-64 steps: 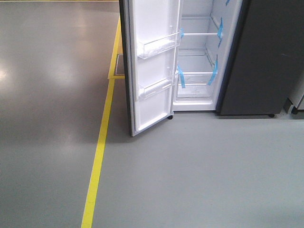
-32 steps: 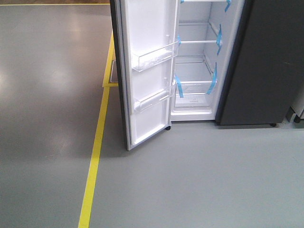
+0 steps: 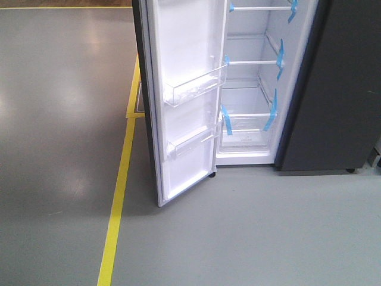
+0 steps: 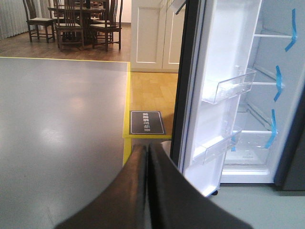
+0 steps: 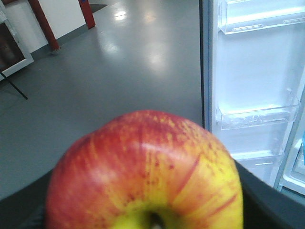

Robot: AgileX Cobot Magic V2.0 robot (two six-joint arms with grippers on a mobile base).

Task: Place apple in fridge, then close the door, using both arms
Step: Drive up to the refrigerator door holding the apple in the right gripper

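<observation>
Red apple (image 5: pixel 143 162) clamped in barely visible right tool (image 5: pixel 143 217), left tool (image 4: pixel 146 162) pressed shut, door (image 3: pixel 184 59) cropped at top

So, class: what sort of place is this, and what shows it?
Probably a robot test space staged as a home: an open fridge on a grey floor with a yellow line, and dining chairs beyond.
</observation>
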